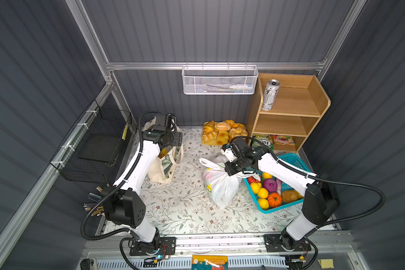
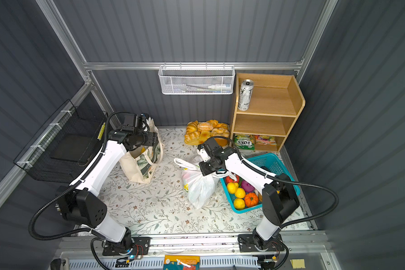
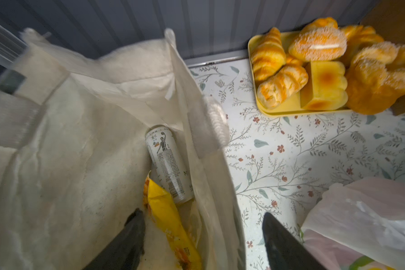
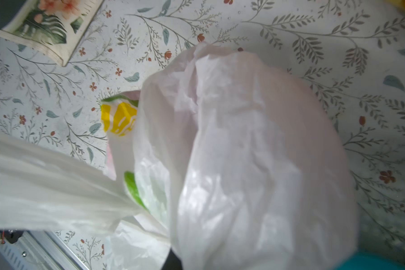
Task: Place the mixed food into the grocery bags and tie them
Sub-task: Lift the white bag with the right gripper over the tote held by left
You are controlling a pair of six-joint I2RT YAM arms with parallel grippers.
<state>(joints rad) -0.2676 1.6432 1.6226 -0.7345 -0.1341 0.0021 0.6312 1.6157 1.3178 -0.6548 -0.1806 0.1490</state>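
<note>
The right gripper (image 1: 230, 170) is pinched together on the top of the white plastic carrier bag (image 1: 220, 189). Its fingers are buried in the film, so the wrist view shows only a dark fingertip at its bottom edge. One handle (image 4: 45, 182) stretches away from the bag's mouth. The bag sits in the middle of the floral mat (image 1: 185, 215), bulging. Pink and green show dimly through its skin, and something yellow-and-white (image 4: 118, 119) sits at the opening; I cannot tell exactly what lies inside. Just beside it on the right is the turquoise basket (image 1: 268, 210), heaped with yellow, orange and purple produce.

Farther back on the left, the left gripper (image 3: 201, 214) hangs over the cream canvas tote (image 1: 163, 171) with its fingers (image 3: 131, 236) apart. One finger is inside the bag and one is outside above the mat, with the tote's right wall between them. Down in the tote a drink can (image 3: 168, 163) lies against that wall. A yellow snack packet (image 3: 166, 212) lies just beside it, nearer the fingers.

At the far wall, bread rolls (image 1: 222, 131) are piled on a yellow tray (image 1: 211, 142), next to the wooden shelf (image 1: 318, 93). A second can (image 1: 270, 94) stands upright on the top shelf, and sweet packets (image 1: 263, 140) lie on the lowest.
</note>
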